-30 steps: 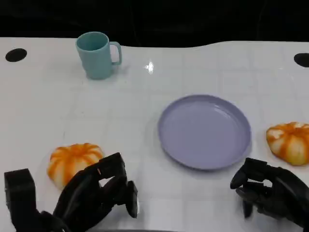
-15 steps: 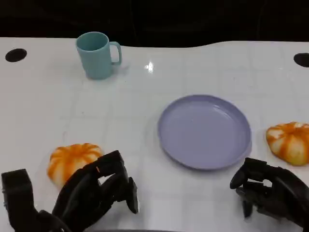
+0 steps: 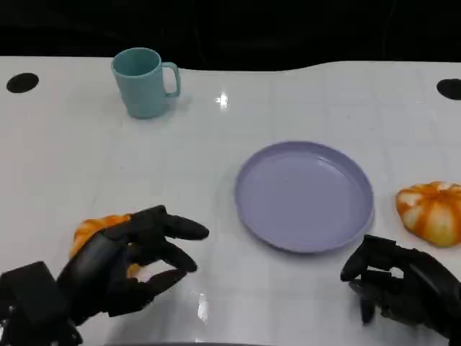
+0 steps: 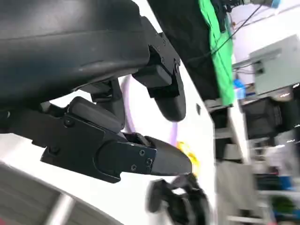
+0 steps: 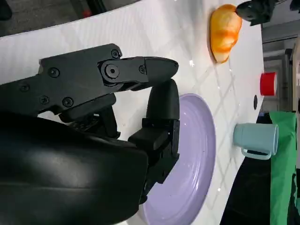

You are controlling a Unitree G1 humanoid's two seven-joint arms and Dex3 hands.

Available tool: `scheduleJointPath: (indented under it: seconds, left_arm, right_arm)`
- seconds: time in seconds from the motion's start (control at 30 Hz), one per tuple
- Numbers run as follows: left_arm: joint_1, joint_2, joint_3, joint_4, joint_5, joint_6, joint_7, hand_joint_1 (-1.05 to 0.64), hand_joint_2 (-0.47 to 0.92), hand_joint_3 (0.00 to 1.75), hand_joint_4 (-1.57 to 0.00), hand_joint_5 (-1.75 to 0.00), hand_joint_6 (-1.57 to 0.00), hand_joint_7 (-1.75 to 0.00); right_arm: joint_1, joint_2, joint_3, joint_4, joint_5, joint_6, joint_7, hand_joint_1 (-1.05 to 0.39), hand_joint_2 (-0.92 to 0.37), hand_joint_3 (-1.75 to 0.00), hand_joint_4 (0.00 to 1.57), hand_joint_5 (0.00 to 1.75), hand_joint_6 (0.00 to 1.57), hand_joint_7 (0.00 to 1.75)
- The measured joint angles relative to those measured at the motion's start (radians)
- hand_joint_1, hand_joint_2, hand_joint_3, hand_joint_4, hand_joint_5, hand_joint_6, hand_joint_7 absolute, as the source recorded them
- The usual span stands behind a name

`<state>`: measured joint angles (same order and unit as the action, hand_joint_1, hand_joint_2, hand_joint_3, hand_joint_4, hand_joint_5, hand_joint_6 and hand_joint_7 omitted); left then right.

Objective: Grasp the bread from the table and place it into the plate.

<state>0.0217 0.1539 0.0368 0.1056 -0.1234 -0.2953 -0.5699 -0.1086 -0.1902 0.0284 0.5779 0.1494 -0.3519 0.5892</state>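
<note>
Head view: your left robot hand (image 3: 122,263) hovers spread and empty over the near bread (image 3: 97,232) on the surface (image 3: 86,158) — close too shallow and it may skid away from the plate (image 3: 304,196). Right robot hand (image 3: 400,288) curled, empty.

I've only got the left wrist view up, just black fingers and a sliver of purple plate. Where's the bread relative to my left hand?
Observer: In the head view, an orange bread lies on the table partly under the left hand, whose fingers are spread over it. I cannot tell whether they touch it.
Operator: Anything in the plate?
Observer: No, the purple plate holds nothing.
Operator: What's the right hand doing?
Observer: The right hand is near the table's front edge, fingers curled in on nothing, nearer the robot than a second orange bread.
</note>
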Motion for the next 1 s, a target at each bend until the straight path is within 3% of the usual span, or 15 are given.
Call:
scheduleJointPath:
  seconds: [0.4, 0.53, 0.77, 1.0]
  left_arm:
    - [0.018, 0.171, -0.035, -0.184, 0.447, -0.082, 0.227, -0.67, 0.92, 0.2, -0.16, -0.89, -0.38, -0.38]
    - [0.036, 0.222, -0.046, -0.258, 0.631, -0.063, 0.274, -0.67, 0.92, 0.17, -0.11, -0.59, -0.35, -0.15]
    - [0.048, 0.297, -0.075, -0.391, 0.945, 0.049, 0.314, -0.58, 0.85, 0.02, -0.1, -0.29, -0.37, -0.02]
    - [0.041, 0.319, -0.145, -0.437, 1.135, 0.159, 0.283, -0.47, 0.76, 0.0, -0.11, -0.18, -0.35, 0.0]
  right_arm:
    - [0.014, 0.0, 0.019, -0.049, -0.002, 0.042, -0.023, -0.52, -0.92, -0.31, 0.65, 1.75, 0.63, 1.41]
    - [0.016, 0.0, 0.023, -0.051, -0.002, 0.041, -0.023, -0.52, -0.92, -0.31, 0.65, 1.75, 0.63, 1.41]
    - [0.016, -0.001, 0.023, -0.054, -0.002, 0.045, -0.025, -0.53, -0.92, -0.3, 0.65, 1.75, 0.64, 1.41]
    - [0.022, -0.001, 0.024, -0.07, -0.002, 0.064, -0.027, -0.52, -0.92, -0.31, 0.65, 1.75, 0.64, 1.41]
